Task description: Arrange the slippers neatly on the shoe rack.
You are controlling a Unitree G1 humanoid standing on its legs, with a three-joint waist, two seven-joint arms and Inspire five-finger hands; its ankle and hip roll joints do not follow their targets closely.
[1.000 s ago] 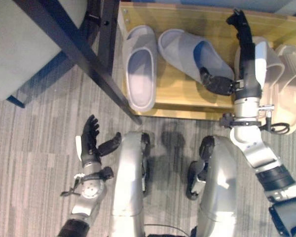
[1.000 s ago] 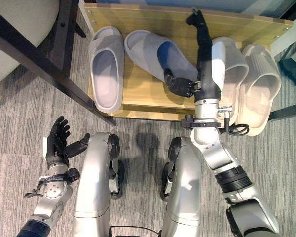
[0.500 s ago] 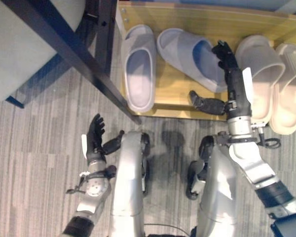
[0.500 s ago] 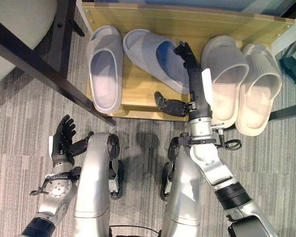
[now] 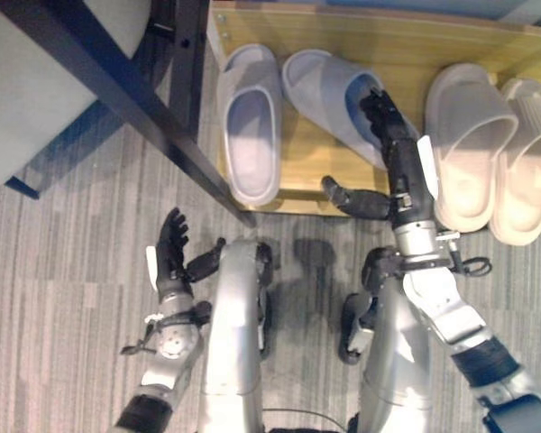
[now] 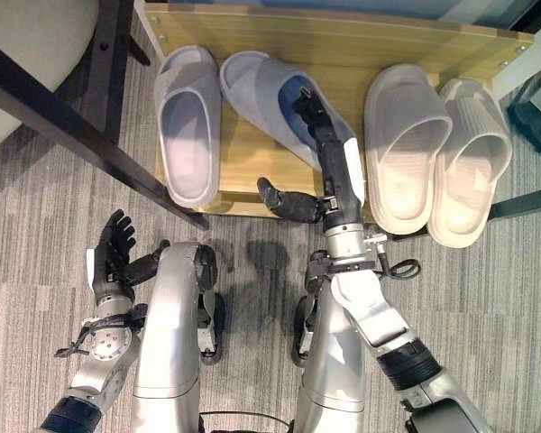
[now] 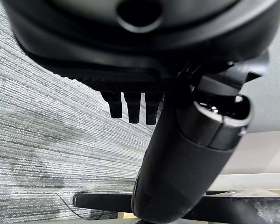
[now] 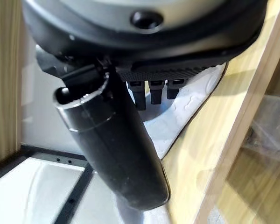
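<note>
A wooden shoe rack [image 5: 388,41] holds two grey slippers and two beige ones. One grey slipper [image 5: 251,126] lies straight at the left. The other grey slipper [image 5: 325,90] lies slanted beside it. My right hand [image 5: 398,158] reaches over the slanted slipper's near end, open, with straight fingers on or just above it and the thumb spread toward the rack's front edge. In the right wrist view the fingers point at the slipper's pale sole [image 8: 189,105]. The beige pair [image 6: 406,144] [image 6: 469,158] lies side by side at the right. My left hand [image 5: 171,257] hangs open over the carpet.
A dark furniture frame bar [image 5: 117,81] runs diagonally past the rack's left end, with a grey cushion [image 5: 36,81] behind it. A black object [image 6: 536,108] sits on the floor right of the rack. Striped grey carpet [image 5: 63,271] lies in front.
My right hand has drawn back from beside the beige slippers and swung left onto the slanted grey slipper. The left hand has hardly moved.
</note>
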